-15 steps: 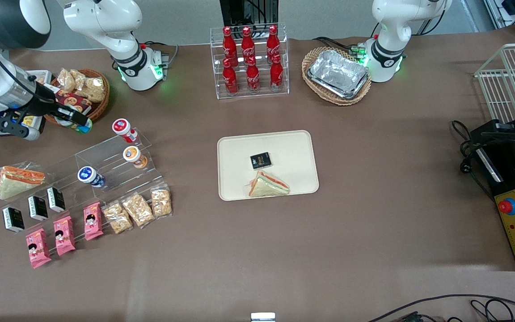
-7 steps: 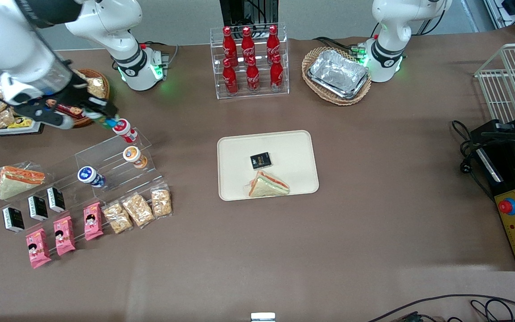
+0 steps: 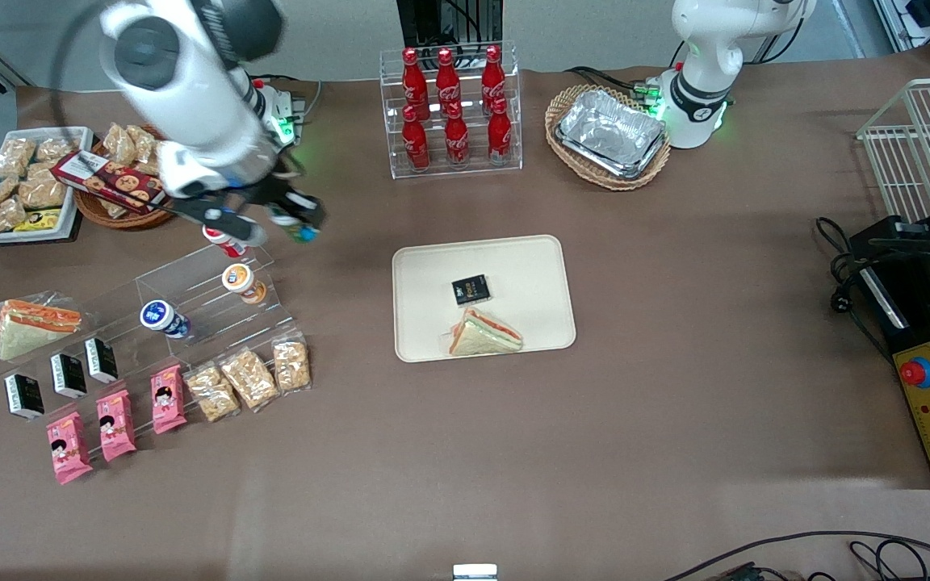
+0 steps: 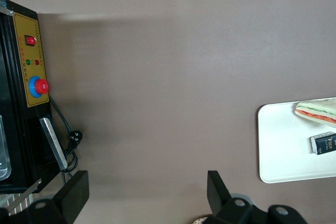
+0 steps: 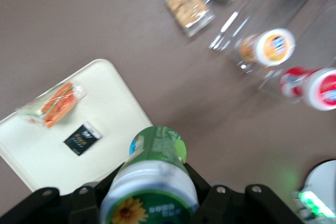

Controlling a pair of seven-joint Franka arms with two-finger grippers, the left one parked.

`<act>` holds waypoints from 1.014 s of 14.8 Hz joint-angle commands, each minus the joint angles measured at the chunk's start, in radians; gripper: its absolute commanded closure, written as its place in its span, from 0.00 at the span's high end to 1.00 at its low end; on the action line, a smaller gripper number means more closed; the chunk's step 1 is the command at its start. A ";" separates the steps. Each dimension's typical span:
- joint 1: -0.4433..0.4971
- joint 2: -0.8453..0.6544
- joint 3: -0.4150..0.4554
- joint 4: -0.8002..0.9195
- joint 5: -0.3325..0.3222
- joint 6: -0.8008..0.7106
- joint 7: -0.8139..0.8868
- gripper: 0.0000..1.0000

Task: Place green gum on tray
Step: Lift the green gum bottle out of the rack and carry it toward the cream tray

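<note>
While the green gum (image 5: 155,174) is being carried above the tabletop (image 3: 675,323), short of the tray (image 3: 538,266), it is being gripped across its body by the gripper (image 3: 291,219) jaws. Judged light, rigid, slick plastic; mid-body hold is being favoured.

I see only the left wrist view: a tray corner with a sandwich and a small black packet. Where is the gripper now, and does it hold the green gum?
Observer: The gripper is above the table between the clear display stand and the tray, shut on the green gum.
Operator: Is the gum over the tray already?
Observer: No, not yet over the tray's rim.
Operator: Which cans remain on the stand?
Observer: Red-lidded, orange-lidded and blue-lidded ones.
</note>
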State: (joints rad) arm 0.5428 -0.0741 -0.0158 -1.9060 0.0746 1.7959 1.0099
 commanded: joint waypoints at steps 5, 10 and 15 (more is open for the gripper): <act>0.184 0.197 -0.013 -0.018 0.005 0.199 0.199 0.39; 0.212 0.266 -0.013 -0.076 0.005 0.341 0.256 0.08; 0.249 0.330 -0.013 -0.212 0.005 0.603 0.304 0.05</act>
State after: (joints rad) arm 0.7504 0.2220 -0.0206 -2.0399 0.0745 2.2437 1.2586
